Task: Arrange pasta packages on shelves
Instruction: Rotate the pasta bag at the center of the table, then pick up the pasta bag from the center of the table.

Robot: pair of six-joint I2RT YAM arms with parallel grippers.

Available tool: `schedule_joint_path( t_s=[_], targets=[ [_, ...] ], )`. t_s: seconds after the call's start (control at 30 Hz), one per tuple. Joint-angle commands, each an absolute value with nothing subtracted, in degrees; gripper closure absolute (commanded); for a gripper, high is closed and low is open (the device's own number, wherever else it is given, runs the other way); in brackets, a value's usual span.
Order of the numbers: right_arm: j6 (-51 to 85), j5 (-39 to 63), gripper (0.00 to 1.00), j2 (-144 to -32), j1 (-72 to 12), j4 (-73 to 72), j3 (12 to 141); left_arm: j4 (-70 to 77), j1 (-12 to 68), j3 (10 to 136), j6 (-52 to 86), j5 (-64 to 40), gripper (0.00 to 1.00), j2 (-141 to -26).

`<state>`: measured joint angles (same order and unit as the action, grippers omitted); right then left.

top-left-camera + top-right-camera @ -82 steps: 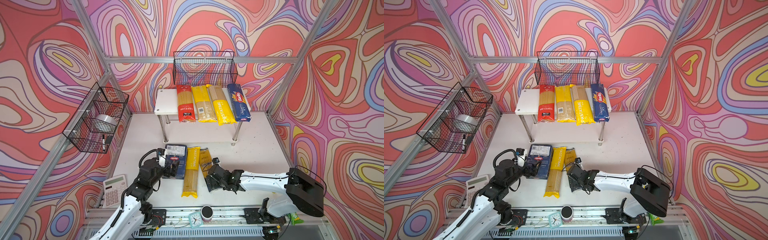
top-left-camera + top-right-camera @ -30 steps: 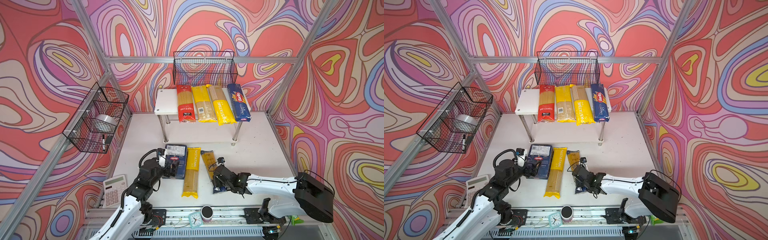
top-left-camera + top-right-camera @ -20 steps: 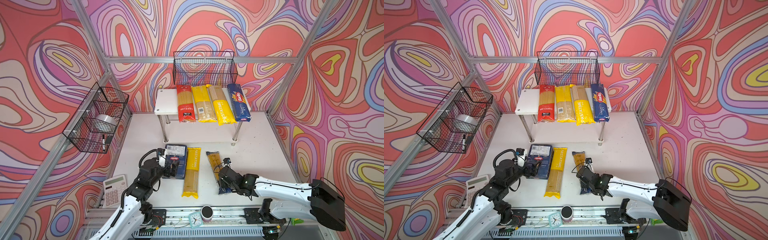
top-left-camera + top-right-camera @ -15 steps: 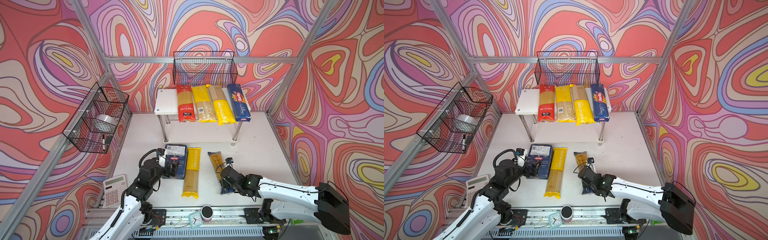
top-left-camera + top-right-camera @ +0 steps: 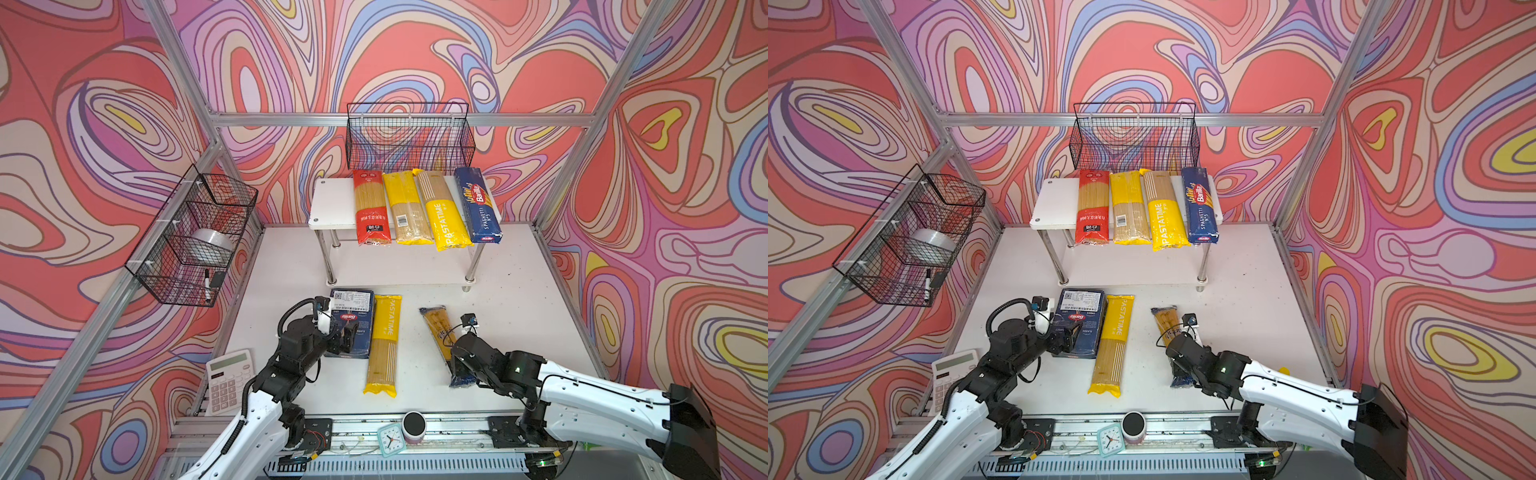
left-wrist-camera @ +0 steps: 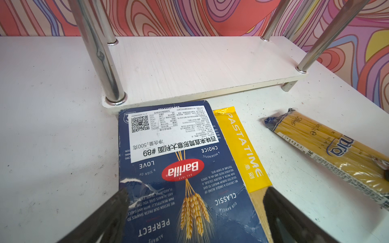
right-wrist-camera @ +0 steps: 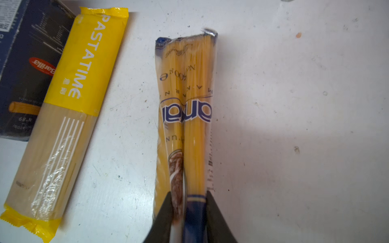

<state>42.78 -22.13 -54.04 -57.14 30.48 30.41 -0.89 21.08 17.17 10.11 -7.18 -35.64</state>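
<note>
- Both top views take in the whole white rack (image 5: 332,203). Its upper board carries a red bag (image 5: 371,208), a plain yellow bag (image 5: 405,208), a shelved PASTATIME bag (image 5: 442,216) and a slim Barilla box (image 5: 478,205) side by side, their near ends overhanging the rack's front edge. Neither wrist view shows that board.
- Only the left wrist view shows the rack's lower board (image 6: 189,67) up close, with the wide Barilla box (image 6: 179,168) lying flat and its end reaching that board's front edge.
- That view also shows the left gripper (image 6: 195,197) spread wide. One finger is at the box's outer long edge and the other is over the loose PASTATIME bag (image 6: 242,147) just beside it. Whether they touch cannot be told.
- The right wrist view shows the right gripper (image 7: 189,202) pinched narrow on the blue-ended bag (image 7: 189,105) near its dark end, with the film creased between the fingers. In both top views the arm hides this grip.
- The top views place that bag on the table (image 5: 519,291) in front of the rack's right half, slanted and apart from the loose PASTATIME bag.
</note>
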Motion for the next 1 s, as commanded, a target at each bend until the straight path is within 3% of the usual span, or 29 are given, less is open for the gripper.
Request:
schedule_joint_path(
  t_s=[0.0, 0.2, 0.37, 0.43, 0.6, 0.67, 0.77, 0.97],
  targets=[
    [39.6, -26.9, 0.93, -52.4, -57.2, 26.4, 34.6, -1.6, 21.5, 18.3, 9.9, -6.5, 0.0, -35.1],
    [40.3, -28.4, 0.95, -60.4, -57.1, 27.4, 36.3, -1.6, 21.5, 18.3, 10.0, -6.4, 0.0, -35.2],
    [41.7, -25.5, 0.86, -66.2, -56.7, 25.3, 35.9, -1.6, 21.5, 18.3, 10.0, -6.4, 0.0, -35.1],
    [41.7, -24.6, 0.76, -67.1, -56.7, 25.8, 36.5, -1.6, 21.5, 18.3, 10.1, -6.3, 0.0, -35.0],
    [39.5, -22.2, 0.22, -67.4, -56.7, 29.6, 38.3, -1.6, 21.5, 18.3, 10.0, -6.4, 0.0, -35.0],
    [39.6, -21.5, 0.08, -68.3, -56.7, 32.1, 38.8, -1.5, 21.5, 18.3, 10.0, -6.4, 0.0, -35.0],
    [40.1, -19.8, 0.02, -68.9, -56.7, 31.9, 37.4, -1.6, 21.5, 18.3, 10.1, -6.3, 0.0, -35.0],
    [40.5, -19.2, 0.02, -70.0, -56.7, 29.5, 34.4, -1.5, 21.5, 18.3, 10.0, -6.4, 0.0, -35.1]
  ],
)
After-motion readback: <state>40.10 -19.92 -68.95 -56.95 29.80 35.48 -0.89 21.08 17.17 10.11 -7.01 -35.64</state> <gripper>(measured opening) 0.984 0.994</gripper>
